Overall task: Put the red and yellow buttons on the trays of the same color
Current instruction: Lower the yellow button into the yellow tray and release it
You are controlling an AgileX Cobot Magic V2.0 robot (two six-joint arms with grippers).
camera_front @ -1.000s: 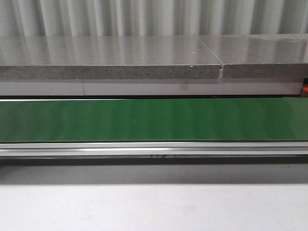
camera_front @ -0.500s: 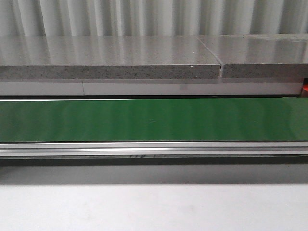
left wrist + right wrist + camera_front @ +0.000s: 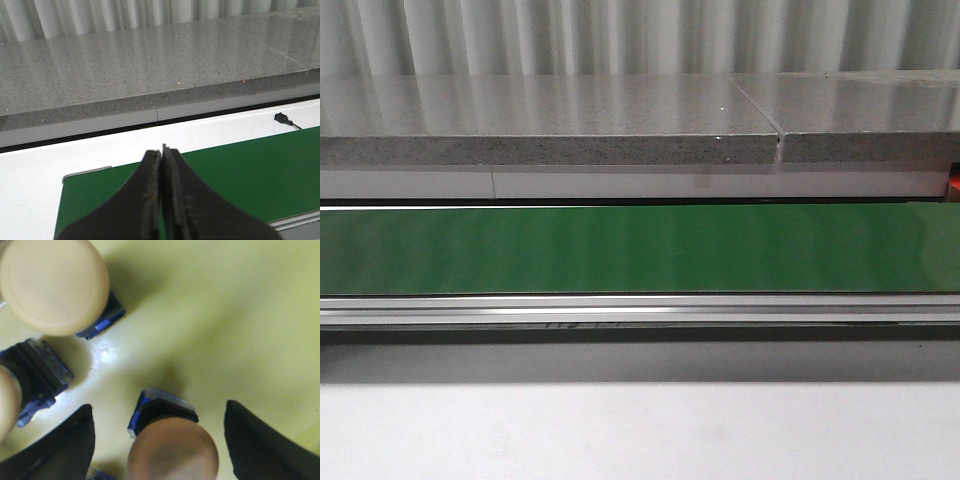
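- The yellow button [image 3: 172, 452] sits on the yellow tray [image 3: 235, 320], between the right gripper [image 3: 159, 440] jaws, which stand wide, touching nothing.
- I'd lift straight up, clear of the two neighbouring buttons [image 3: 54, 285].
- The left gripper [image 3: 161, 200] hangs over the green belt [image 3: 250, 175], jaws pressed together, empty.
- The dark scrawl on the rail [image 3: 570, 324] is unreadable.

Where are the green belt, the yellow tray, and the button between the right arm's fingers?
green belt [image 3: 640, 248]: front view, middle of its top surface.
yellow tray [image 3: 240, 315]: right wrist view, bare floor of the tray.
button [image 3: 172, 450]: right wrist view, its round cap, between the open fingers.
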